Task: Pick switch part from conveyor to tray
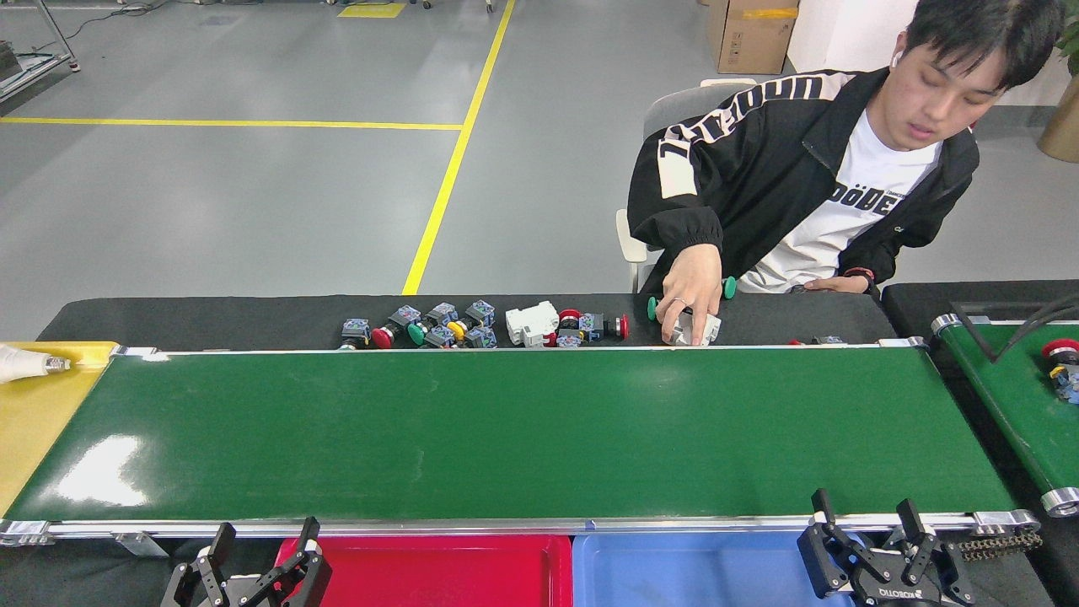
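At far left, a yellow tray (pixel 34 413) adjoins the end of the conveyor (pixel 506 434), with a white object (pixel 25 363) lying on its upper edge. The conveyor's glossy green belt spans the view between silver rails and carries no parts. At the lower left, the left gripper (pixel 263 552) sits below the near rail with its fingers (pixel 221 544) spread wide and holding nothing, just beside a red tray (pixel 438 573). A blue tray (pixel 674 573) adjoins the red one on the right. Beyond the far rail, on the black tabletop (pixel 211 320), lie the switch parts (pixel 438 327): a row with red, green and yellow caps, then a white block (pixel 531 324) and further pieces near it. To their right, a seated person's hand (pixel 687 291) rests on a pale part (pixel 701 330) at the tabletop's edge; whether it is gripped cannot be told. At the lower right, the right gripper (pixel 868 523) stands at the near rail with fingers parted and empty. At far right, a smaller green belt (pixel 1011 405) carries a red-capped part (pixel 1062 364).
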